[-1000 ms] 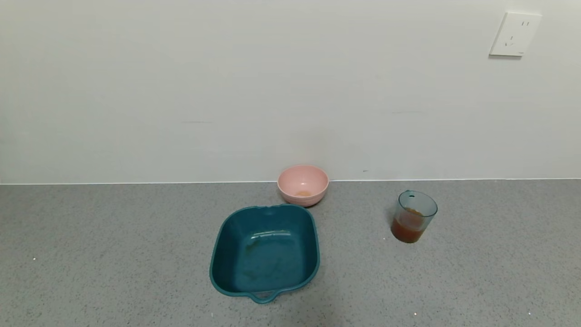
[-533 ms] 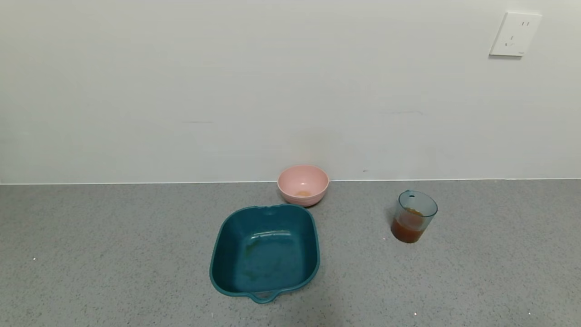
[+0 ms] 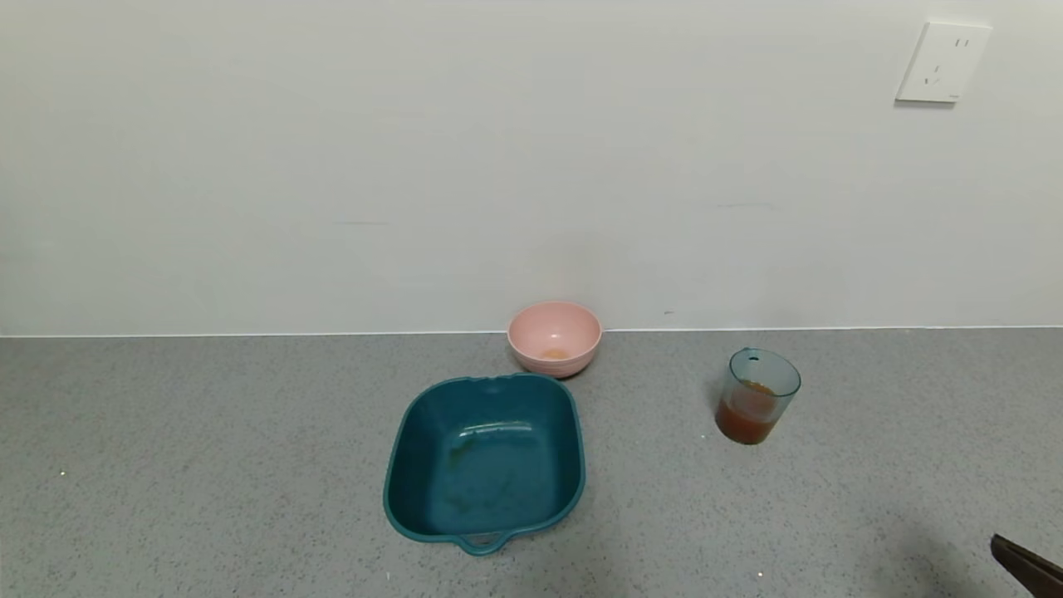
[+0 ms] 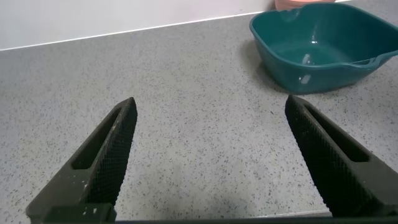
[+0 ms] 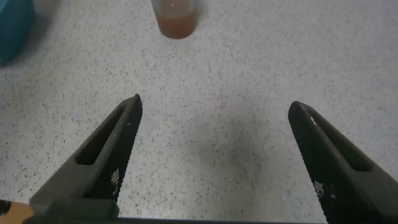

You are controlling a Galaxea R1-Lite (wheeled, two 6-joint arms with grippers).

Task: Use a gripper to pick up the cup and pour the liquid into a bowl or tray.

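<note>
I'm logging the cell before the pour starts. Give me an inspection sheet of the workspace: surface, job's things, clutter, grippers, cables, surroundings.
Surface: grey speckled counter, no spill seen.
Job's things: cup upright, to the right of the tub, with reddish-brown liquid filling its lower part; teal tub with faint residue, loop handle toward the robot.
Clutter: pink bowl by the wall, just behind the tub.
Grippers: right gripper open, well above the counter, pointed at the cup, well short of it; its tip edges into the head view's lower right corner. Left gripper open, idle, left of the tub.
Cables: nothing seen.
Surroundings: plain white wall, wall socket upper right.
</note>
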